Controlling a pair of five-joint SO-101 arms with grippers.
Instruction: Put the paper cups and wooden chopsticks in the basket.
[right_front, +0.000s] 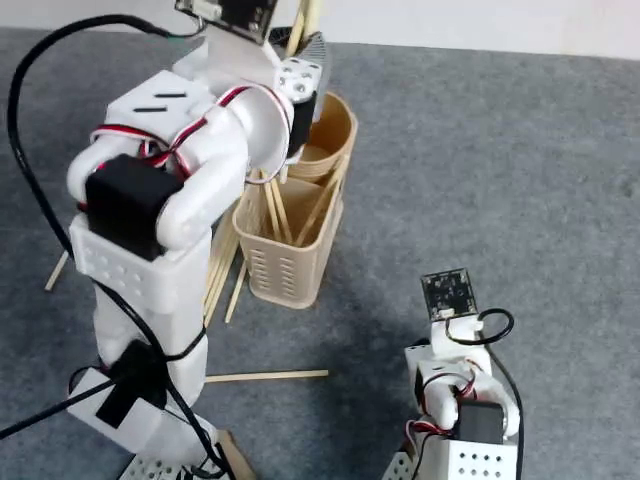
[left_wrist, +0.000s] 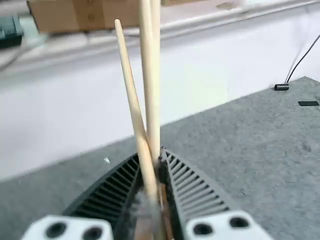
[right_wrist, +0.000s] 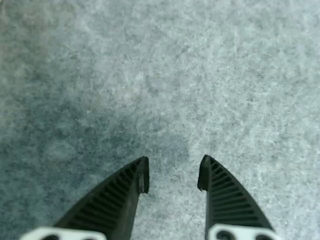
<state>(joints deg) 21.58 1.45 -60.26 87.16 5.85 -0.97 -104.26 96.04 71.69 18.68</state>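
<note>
The left pincer (left_wrist: 161, 156) is clamped on pale wooden chopsticks (left_wrist: 151, 75), held upright by the beige slatted plastic basket (right_front: 290, 265), which holds a tan paper cup (right_front: 335, 130). The right pincer (right_wrist: 172, 175) hangs with jaws moderately parted above the grey counter (right_wrist: 160, 75).

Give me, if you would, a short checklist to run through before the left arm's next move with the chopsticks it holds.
1. Grip: left gripper shut on the held chopsticks: ok.
2. Sticks parallel: not ok, they cross in the grip.
3. Sticks centred over the basket: cannot tell.
4. A paper cup in the basket: ok.
5. The right gripper open and away from the basket: ok.
6. All sticks collected: not ok, a loose chopstick lies on the table.
</note>
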